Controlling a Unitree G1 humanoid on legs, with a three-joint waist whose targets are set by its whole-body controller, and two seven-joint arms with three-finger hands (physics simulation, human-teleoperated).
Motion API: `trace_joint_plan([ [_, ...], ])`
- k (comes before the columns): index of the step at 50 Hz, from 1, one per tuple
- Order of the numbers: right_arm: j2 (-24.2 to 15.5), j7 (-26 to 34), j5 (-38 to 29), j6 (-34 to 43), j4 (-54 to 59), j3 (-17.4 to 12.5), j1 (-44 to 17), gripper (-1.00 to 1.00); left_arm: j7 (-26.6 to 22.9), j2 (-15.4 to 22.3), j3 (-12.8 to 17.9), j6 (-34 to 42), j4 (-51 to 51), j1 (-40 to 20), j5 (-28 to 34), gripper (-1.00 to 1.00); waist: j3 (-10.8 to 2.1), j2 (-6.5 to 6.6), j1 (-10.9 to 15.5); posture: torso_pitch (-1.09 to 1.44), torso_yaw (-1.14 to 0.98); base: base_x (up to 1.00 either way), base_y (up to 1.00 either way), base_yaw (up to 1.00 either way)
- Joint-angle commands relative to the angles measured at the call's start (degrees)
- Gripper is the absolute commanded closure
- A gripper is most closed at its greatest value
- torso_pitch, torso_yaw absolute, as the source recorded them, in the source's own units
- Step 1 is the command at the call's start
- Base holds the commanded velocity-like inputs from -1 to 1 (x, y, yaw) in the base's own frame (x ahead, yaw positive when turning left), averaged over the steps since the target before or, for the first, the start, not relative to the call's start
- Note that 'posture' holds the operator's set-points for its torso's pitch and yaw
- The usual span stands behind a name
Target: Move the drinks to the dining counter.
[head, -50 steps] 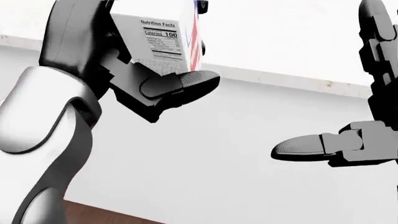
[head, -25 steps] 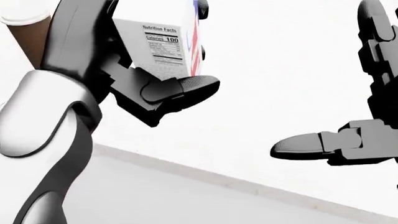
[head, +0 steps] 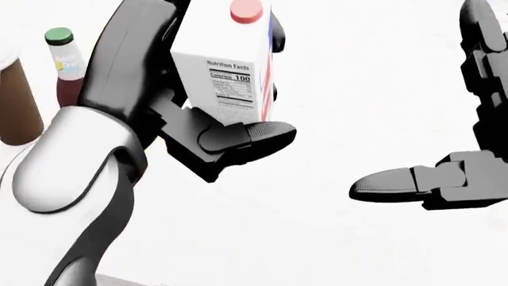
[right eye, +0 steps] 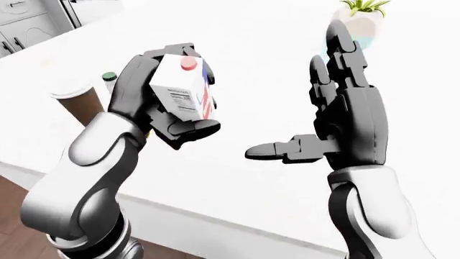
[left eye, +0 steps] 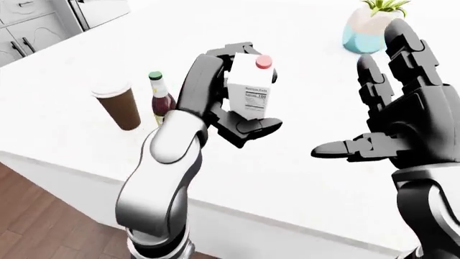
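At the left of the left-eye view a brown paper coffee cup (left eye: 119,106) with a white lid stood on the white dining counter (left eye: 302,75), and just beside it a dark glass bottle (left eye: 160,99) with a green cap. Both looked light; the cup would crush if squeezed hard, the bottle would be stiff, slick and breakable, best taken round its body.

Next, the left hand (left eye: 228,102) was clenched round a white drink carton (left eye: 252,89) with a red screw cap, held upright above the counter, one finger (head: 242,138) curled under its lower edge. The carton seemed rigid enough but smooth-sided, so a grip across its flat faces low on the body looked safest.

At the right, the right hand (right eye: 327,127) was spread wide and held nothing. A potted plant (left eye: 372,24) stood at the top.
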Motion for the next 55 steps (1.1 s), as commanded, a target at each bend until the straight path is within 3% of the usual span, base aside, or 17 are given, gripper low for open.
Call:
trace_joint_plan([
  [1,-0.8,-0.3,0.5,-1.7,-1.5,-0.7,-1.4,-1.0,0.1,-0.1,0.3,-2.7,-2.5,-0.9,0.7,1.0,-1.84,-0.52,0.1,0.0,0.0,0.0,0.0,0.0],
  [11,-2.5,-2.6,3.5,-2.1,-1.5,-1.1,-1.2,-1.0,-1.7,-1.6,-2.1,-6.2,-2.1,5.0,3.6,1.0,-2.39,-0.94,-0.2,0.0,0.0,0.0,0.0,0.0],
  [22,-2.4,-2.7,3.7,-1.1,-1.5,-1.4,-2.3,-1.0,-3.3,-2.4,-1.0,-14.9,5.4,9.2,5.3,1.0,-2.02,-1.25,0.1,0.0,0.0,0.0,0.0,0.0],
  [43,-2.4,-3.0,3.8,-1.7,-1.5,-1.3,-1.7,-1.0,-2.2,-2.8,-0.3,-23.0,19.1,10.2,7.3,1.0,-2.15,-1.11,-0.1,0.0,0.0,0.0,0.0,0.0],
  [55,-1.8,-2.2,3.0,-1.1,-1.5,-1.4,-2.2,-1.0,-0.6,-2.3,2.2,-26.4,26.7,8.3,2.8,1.0,-2.46,-0.78,-0.4,0.0,0.0,0.0,0.0,0.0],
])
